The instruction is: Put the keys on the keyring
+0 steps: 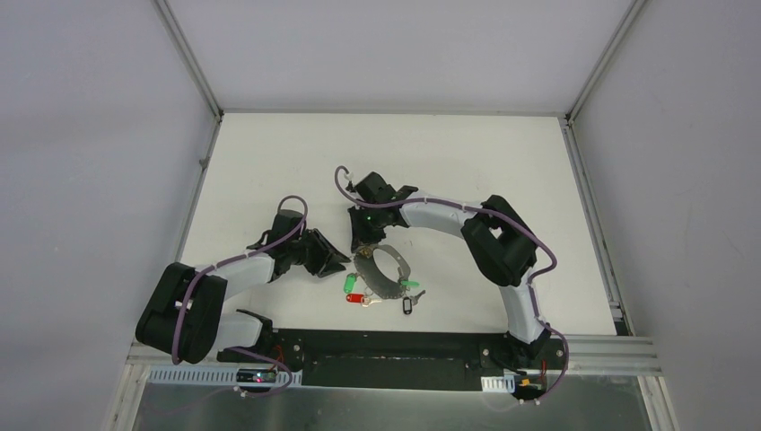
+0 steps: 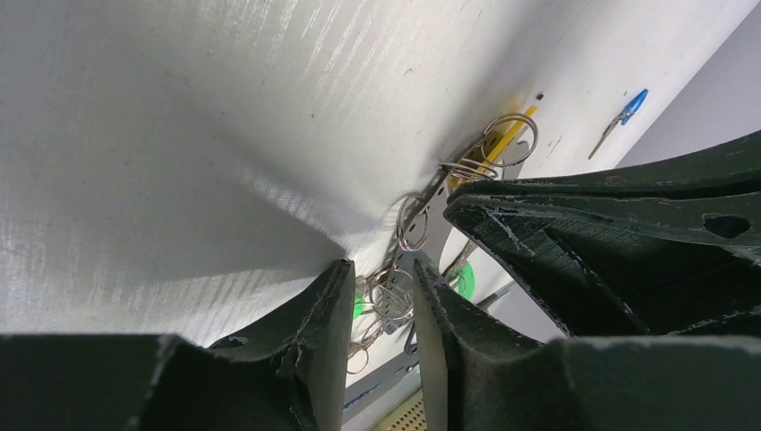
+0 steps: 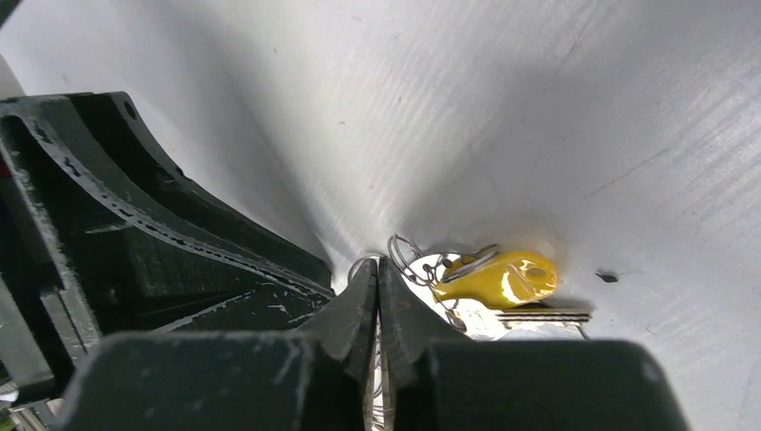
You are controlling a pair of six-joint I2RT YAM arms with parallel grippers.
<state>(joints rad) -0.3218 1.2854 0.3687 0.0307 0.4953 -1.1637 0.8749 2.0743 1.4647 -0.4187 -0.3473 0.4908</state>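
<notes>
The keyring [image 1: 388,272], a large grey metal loop, lies at the table's near middle. My right gripper [image 1: 366,242] is shut on its far edge; in the right wrist view the jaws [image 3: 378,274] are pressed together on thin metal. A yellow-tagged key [image 3: 499,277] lies just right of them. Red-tagged [image 1: 353,296], green-tagged [image 1: 411,284] and black-tagged [image 1: 406,305] keys lie at the loop's near side. My left gripper [image 1: 339,260] is open at the loop's left edge. In the left wrist view its fingers [image 2: 332,314] are apart, with small rings [image 2: 392,296] and the loop's band [image 2: 437,229] beyond.
My right gripper's black fingers [image 2: 610,233] fill the right of the left wrist view, close to my left fingers. A small blue thing [image 2: 632,104] lies beyond the yellow-tagged key in the left wrist view. Metal rails [image 1: 583,171] border the white table.
</notes>
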